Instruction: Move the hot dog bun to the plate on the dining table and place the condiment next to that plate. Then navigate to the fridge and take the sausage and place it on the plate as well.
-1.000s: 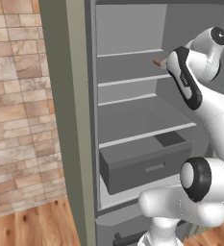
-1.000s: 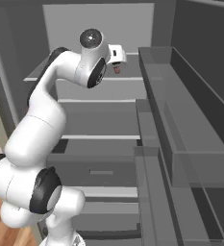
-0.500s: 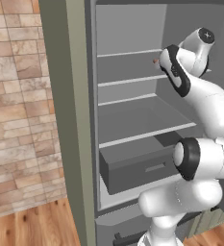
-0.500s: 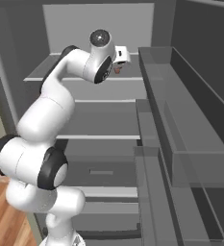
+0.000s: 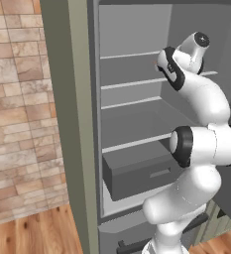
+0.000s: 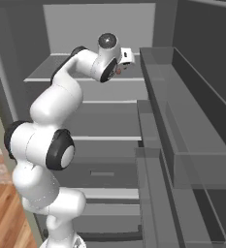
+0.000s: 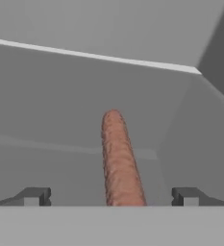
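Note:
The sausage, a thin reddish-brown cylinder, lies on an upper white shelf of the fridge and points away from the hand. In the hand view my gripper is open, with one dark fingertip on each side of the sausage's near end and not touching it. From the right base view a bit of the sausage shows just under the wrist. The fridge's grey-green side wall stands at the left. The hot dog bun, plate, condiment and dining table are out of view.
White shelves sit below the arm, and a dark grey drawer juts out lower down. Clear door bins line the right side. A brick wall and wood floor lie left of the fridge.
The arm has stretched deeper into the fridge along the upper shelf, bringing the open hand up to the sausage. The sausage has stayed in place.

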